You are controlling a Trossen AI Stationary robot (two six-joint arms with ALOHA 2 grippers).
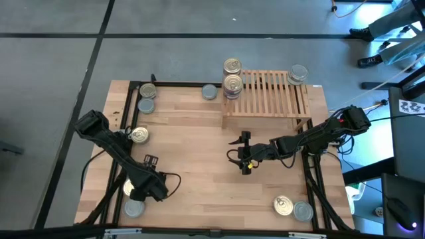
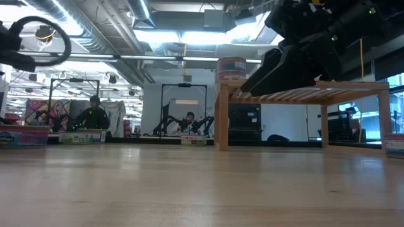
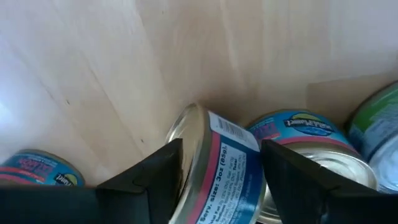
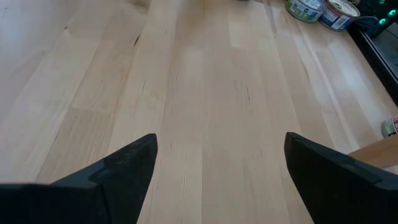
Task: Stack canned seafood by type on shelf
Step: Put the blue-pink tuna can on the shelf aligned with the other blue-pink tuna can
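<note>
Light wood throughout: the bench [image 1: 199, 146] and, at its far edge right of centre, the slatted shelf [image 1: 269, 93].

High view. Two gold-topped tins [image 1: 232, 74] stand at the shelf's left end, one behind the other; one grey-topped tin [image 1: 298, 74] stands at its far right corner. Loose tins on the bench: two at the far left corner [image 1: 147, 97], one grey tin [image 1: 210, 92] just left of the shelf, one gold-topped tin [image 1: 139, 135] by the left edge, two at the near right corner [image 1: 292, 207], and a grey-topped one [image 1: 135, 208] at the near left corner. The left hand [image 1: 136, 192] is down over the near left corner, just beside that grey tin. The right hand [image 1: 242, 154] hangs over the bare middle of the bench, fingers spread, nothing in it.

Low view. The shelf [image 2: 303, 94] stands on its legs with a red-banded tin [image 2: 231, 68] on its left end; a dark arm [image 2: 303, 50] crosses in front. People sit at tables in the room behind.

Left wrist view. The left hand's fingers [image 3: 155, 177] sit either side of a tilted tin with a blue and pink label [image 3: 217, 174], close against its sides; whether they press on it cannot be told. Another tin [image 3: 305, 149] touches it.

Right wrist view. The right hand's fingers [image 4: 118, 177] stand wide apart over bare bench, holding nothing.
</note>
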